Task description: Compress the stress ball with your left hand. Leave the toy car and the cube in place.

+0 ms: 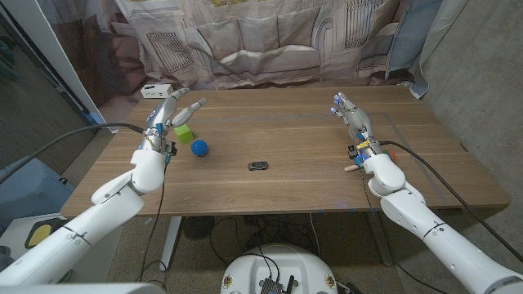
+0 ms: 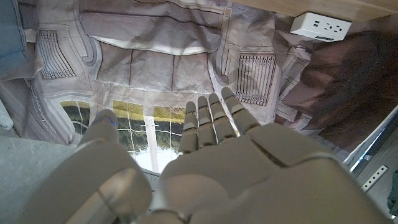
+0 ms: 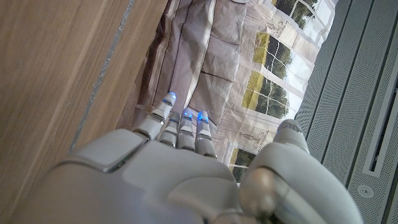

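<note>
- While the left hand is hovering with its fingers spread and nothing in them, the blue stress ball is lying on the wooden table just in front of the green cube, nearer the robot than the hand.
- The step in hand, as I judge it, is bringing that hand back and down over the ball, since the fingers are pointing past it toward the backdrop in the left wrist view.
- Because the cube is sitting just beside the ball, the hand is best coming at the ball from above or from the side away from the cube, so that no finger is nudging the cube.
- The thumb and fingers should be closing evenly round the ball's middle; a lopsided pinch is likely to be squirting a round soft ball sideways.
- The toy car is lying well apart toward the table's middle, so it is looking safe unless the ball rolls.
- The right hand is waiting on its own side with fingers extended and holding nothing; it is better staying there.
- A white power strip is sitting at the far edge behind the left hand, clear of the work.
</note>
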Robot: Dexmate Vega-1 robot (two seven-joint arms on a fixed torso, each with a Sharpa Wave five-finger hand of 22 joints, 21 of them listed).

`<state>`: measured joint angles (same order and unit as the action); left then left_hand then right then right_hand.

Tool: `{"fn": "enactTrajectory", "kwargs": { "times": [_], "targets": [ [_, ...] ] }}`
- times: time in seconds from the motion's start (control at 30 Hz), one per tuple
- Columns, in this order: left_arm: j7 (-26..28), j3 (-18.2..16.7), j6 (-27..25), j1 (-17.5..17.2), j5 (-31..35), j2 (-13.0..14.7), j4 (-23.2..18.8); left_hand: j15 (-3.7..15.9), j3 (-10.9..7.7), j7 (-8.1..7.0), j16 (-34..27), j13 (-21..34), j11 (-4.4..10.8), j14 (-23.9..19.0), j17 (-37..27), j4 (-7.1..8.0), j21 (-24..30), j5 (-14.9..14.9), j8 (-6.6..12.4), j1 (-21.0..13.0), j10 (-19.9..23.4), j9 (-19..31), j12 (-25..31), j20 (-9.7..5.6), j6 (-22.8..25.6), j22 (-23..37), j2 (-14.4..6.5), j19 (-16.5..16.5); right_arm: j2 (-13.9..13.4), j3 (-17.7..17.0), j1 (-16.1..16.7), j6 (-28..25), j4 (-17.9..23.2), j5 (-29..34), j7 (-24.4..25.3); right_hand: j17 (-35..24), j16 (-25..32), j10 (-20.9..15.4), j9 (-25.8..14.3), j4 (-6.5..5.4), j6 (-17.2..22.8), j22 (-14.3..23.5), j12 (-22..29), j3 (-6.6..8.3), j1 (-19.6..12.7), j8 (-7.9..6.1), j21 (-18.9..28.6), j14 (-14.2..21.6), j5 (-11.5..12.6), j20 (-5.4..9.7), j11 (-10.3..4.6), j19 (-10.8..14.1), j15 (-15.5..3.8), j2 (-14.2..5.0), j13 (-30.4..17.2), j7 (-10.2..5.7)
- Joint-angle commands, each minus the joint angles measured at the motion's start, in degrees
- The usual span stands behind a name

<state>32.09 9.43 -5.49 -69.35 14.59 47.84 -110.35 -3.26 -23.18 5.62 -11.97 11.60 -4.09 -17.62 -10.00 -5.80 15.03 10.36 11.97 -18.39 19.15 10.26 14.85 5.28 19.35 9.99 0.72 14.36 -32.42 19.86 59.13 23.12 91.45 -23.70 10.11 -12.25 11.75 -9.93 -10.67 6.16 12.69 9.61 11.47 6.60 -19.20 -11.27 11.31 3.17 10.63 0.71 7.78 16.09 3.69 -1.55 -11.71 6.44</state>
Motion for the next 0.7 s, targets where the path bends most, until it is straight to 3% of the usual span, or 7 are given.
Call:
{"fn": "enactTrajectory", "kwargs": {
  "times": [0.03,0.23,0.57,0.7],
  "targets": [
    [-3.75,-0.69,-6.07,-0.83,0.48,2.77,-2.75,-0.09,-0.01,0.14,0.09,0.12,0.18,-0.72,-0.17,-0.38,-0.08,-0.11,-0.12,-0.92,0.4,0.24,-0.13,0.14,0.43,0.2,-0.05,0.7,-0.71,-0.41,1.52,-1.66,2.67,3.48,3.69,0.04,0.19,-0.15,-0.03,0.18,0.67,0.18,0.26,0.1,-0.31,-0.1,0.11,0.36,0.17,-0.01,0.21,0.54,0.17,-0.52,-0.12,-0.07],
    [-4.56,-0.38,-7.4,-0.48,0.77,3.77,-3.06,0.19,-0.32,-0.07,0.08,0.14,0.53,-1.18,-0.18,-0.87,-0.09,-0.12,-0.08,-1.67,0.73,0.26,-0.14,0.42,0.82,0.22,-0.28,1.28,-0.6,-0.39,1.6,-1.26,3.0,2.94,3.02,0.06,0.21,-0.23,-0.03,0.26,0.76,0.18,0.28,0.18,-0.45,-0.12,0.13,0.45,0.16,-0.01,0.27,0.66,0.18,-0.64,-0.08,-0.06],
    [-5.25,0.41,-13.48,-0.8,3.26,5.49,-5.69,2.0,-2.13,-1.88,0.41,0.2,2.91,-2.18,-0.15,-4.36,-0.76,-0.03,0.16,-8.05,1.9,0.35,-0.32,0.38,1.87,0.18,0.14,2.44,-1.1,-0.86,2.46,-2.18,4.28,3.07,3.52,0.1,0.21,-0.21,-0.03,0.36,0.87,0.18,0.26,0.27,-0.63,-0.12,0.14,0.52,0.14,-0.09,0.29,0.83,0.3,-0.77,-0.04,0.02],
    [-6.17,0.86,-17.37,-0.95,4.44,6.25,-7.59,2.98,-3.11,-3.02,0.58,0.26,4.44,-2.61,-0.12,-5.11,-1.17,0.0,0.31,-13.01,2.27,0.4,-0.55,0.41,2.38,0.13,1.09,3.35,-1.43,-1.02,2.7,-2.65,4.73,2.92,3.42,0.11,0.17,-0.21,-0.04,0.4,0.86,0.19,0.25,0.29,-0.69,-0.1,0.13,0.43,0.12,-0.11,0.32,0.87,0.48,-0.81,-0.02,0.17]
  ]
}}
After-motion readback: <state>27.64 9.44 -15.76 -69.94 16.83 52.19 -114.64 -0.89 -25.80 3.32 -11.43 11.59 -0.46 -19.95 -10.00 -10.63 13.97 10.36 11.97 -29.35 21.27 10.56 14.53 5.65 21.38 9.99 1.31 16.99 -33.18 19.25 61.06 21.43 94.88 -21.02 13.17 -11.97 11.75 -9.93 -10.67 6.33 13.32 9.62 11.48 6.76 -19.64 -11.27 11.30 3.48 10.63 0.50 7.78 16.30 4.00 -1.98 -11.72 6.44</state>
